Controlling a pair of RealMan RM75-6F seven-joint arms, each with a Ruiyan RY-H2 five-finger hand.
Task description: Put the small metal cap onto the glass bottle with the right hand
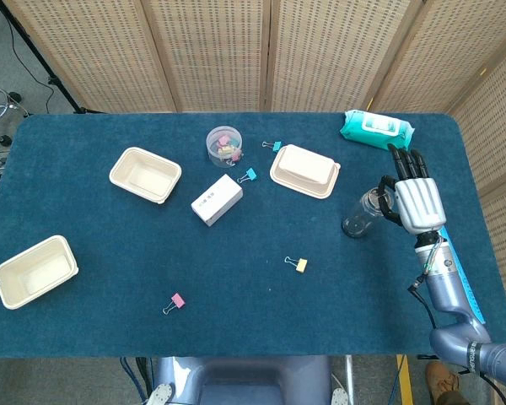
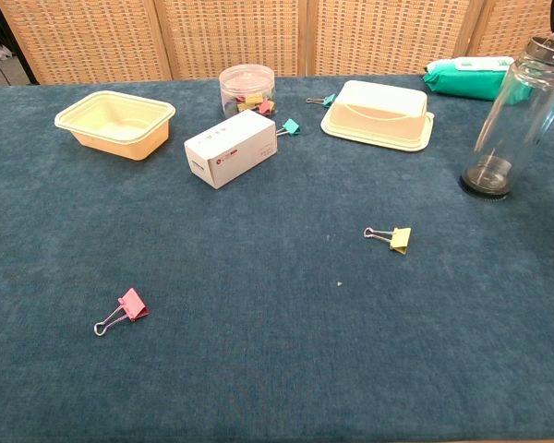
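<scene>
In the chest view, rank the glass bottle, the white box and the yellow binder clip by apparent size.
1. glass bottle: clearly largest.
2. white box: in between.
3. yellow binder clip: clearly smallest.

I see both views bright and evenly lit, with soft, short shadows under the objects. The head view is sharp but a little curved at its edges. In the chest view, the glass bottle (image 2: 512,115) shows small reflections; nothing looks blurred.
</scene>
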